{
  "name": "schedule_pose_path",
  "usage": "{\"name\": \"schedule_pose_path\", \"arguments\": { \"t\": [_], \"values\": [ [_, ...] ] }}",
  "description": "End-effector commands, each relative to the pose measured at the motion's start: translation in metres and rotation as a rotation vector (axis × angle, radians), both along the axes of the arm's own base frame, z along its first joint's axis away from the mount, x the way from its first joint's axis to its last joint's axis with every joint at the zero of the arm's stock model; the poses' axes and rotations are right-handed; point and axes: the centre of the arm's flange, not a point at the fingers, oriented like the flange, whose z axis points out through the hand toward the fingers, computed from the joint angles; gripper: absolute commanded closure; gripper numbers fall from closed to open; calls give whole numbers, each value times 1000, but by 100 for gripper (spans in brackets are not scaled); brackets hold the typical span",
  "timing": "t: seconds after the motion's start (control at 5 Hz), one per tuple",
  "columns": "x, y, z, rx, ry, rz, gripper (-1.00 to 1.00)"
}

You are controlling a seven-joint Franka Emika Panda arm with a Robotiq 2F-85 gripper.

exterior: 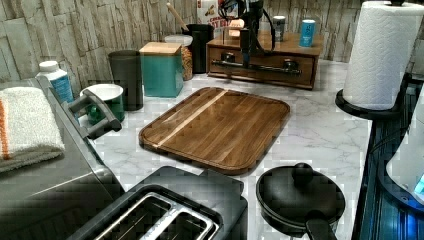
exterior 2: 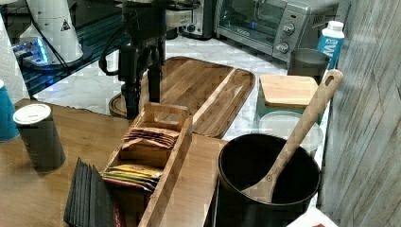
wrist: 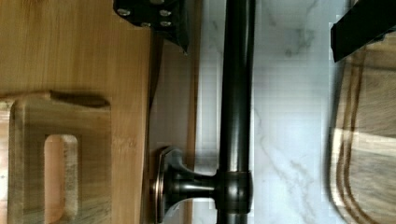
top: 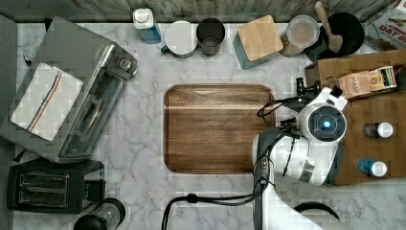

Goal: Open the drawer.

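Your gripper (wrist: 261, 23) hangs above the long black handle (wrist: 236, 93) of the drawer (exterior: 262, 62), fingers spread apart: one finger (wrist: 159, 14) is over the drawer's side of the bar, the other (wrist: 359, 25) stands out over the marble counter (wrist: 289, 116). Neither finger touches the bar in the wrist view. In the left view you see the gripper (exterior: 246, 47) pointing down in front of the drawer, which looks closed, flush in its small wooden cabinet (exterior: 265, 47) at the far end of the counter. On the cabinet top stand two small bottles (exterior: 293, 30) and a tea bag holder (exterior 2: 151, 146). Just beyond the handle lies the dark wooden tray (top: 218, 127), flat on the marble. The toaster oven (top: 72, 91) is well apart, at the top view's left.
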Motion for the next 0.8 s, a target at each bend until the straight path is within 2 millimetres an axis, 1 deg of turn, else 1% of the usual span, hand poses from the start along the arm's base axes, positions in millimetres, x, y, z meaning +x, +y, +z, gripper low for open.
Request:
{"name": "schedule_pose_path", "arguments": {
  "t": [0.2, 0.4, 0.6, 0.8],
  "values": [
    [-31, 3, -25, 47, -15, 13, -100],
    [-31, 9, -41, 60, 6, -13, -100],
    [-29, 8, -56, 46, -26, -13, -100],
    [-21, -1, -63, 29, -44, 16, -100]
  ]
}}
